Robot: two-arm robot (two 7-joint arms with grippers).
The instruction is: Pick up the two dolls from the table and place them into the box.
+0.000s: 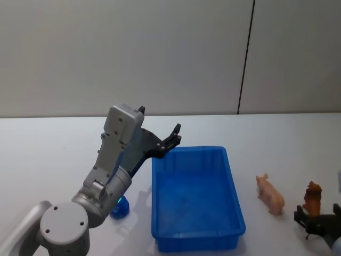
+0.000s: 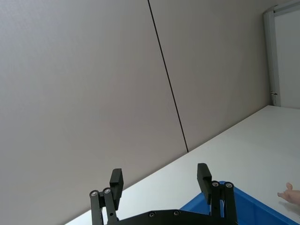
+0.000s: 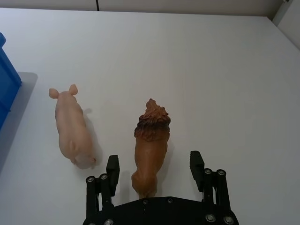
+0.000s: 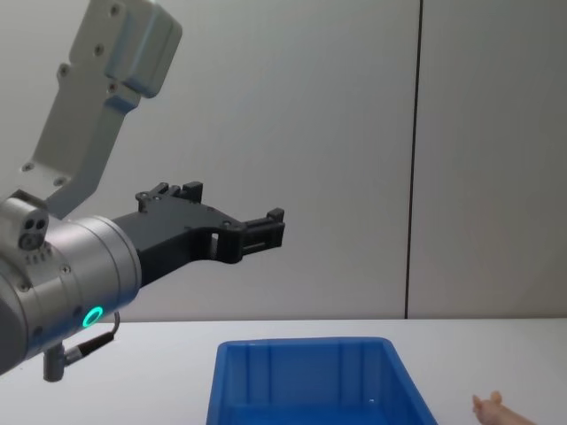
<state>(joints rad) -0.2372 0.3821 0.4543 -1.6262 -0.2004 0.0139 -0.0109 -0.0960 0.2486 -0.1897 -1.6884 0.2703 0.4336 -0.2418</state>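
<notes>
Right wrist view: your right gripper (image 3: 154, 168) jaws spread wide, straddling rear of brown doll (image 3: 151, 140), neither finger touching it. Just beside it, pink doll (image 3: 71, 126), nearer blue box (image 1: 236, 198). Both on white table (image 3: 211, 70). Your left gripper (image 2: 159, 174) hangs released, nothing held, raised above box's far left corner.

Grey wall panels (image 1: 133, 53) meet at a dark vertical seam (image 1: 246, 53).

White table (image 1: 53, 138): blue box (image 1: 197, 240) at middle; right of it peach-pink doll (image 1: 270, 194), then reddish-brown doll (image 1: 312, 196), all apart.
</notes>
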